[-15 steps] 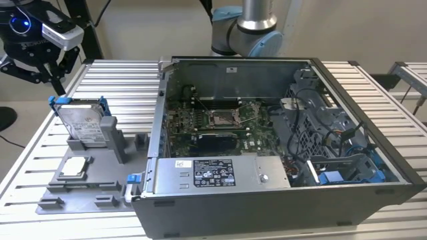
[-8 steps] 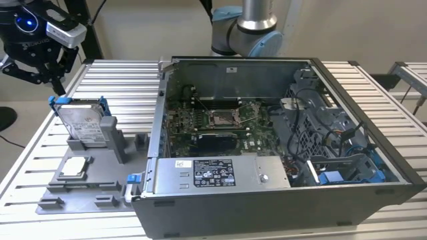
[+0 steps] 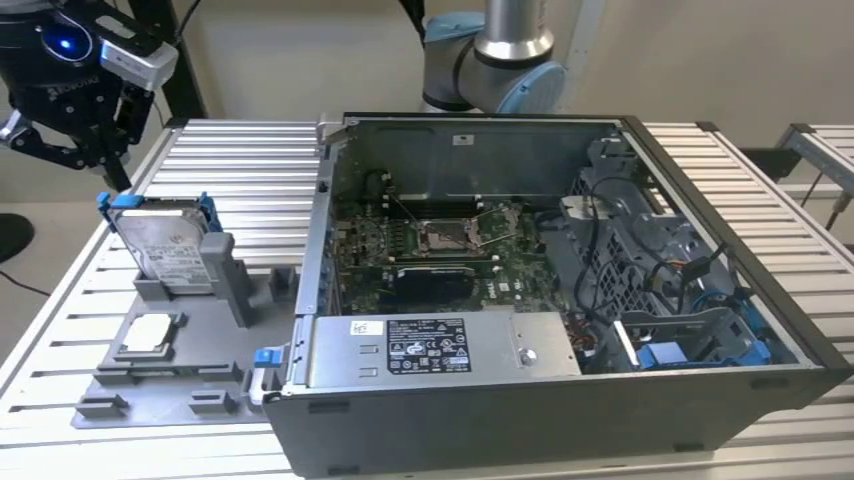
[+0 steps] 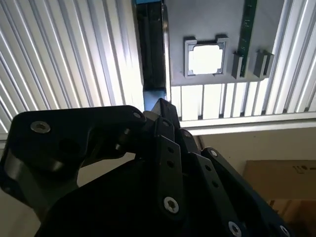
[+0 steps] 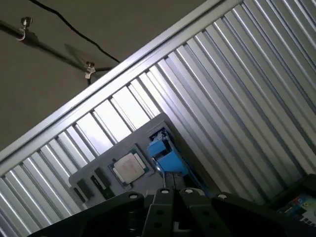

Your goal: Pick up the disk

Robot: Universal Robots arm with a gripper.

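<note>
**Exterior view.** We are logging the claw (image 3: 70,160) hanging with its jaws closed together and holding nothing, over the table (image 3: 240,150) corner at the exterior view's left. The disk (image 3: 167,243) is standing on edge in a grey holder (image 3: 220,275), its blue bracket (image 3: 118,201) uppermost. We are judging that this offers its faces to a grasp from above. It is sitting below the claw, slightly toward the exterior view's right and apart from it. A small chip (image 3: 150,333) is lying flat on the same fixture, and the open computer case (image 3: 561,250) is taking up the table's middle.

**Second wrist view.** We are seeing the disk (image 4: 150,54) edge-on beyond the claw's black linkage, with the chip (image 4: 206,58) beside it.

**First wrist view.** We are noting the blue bracket (image 5: 165,157) just past the claw's body, with the chip (image 5: 129,167) alongside.
</note>
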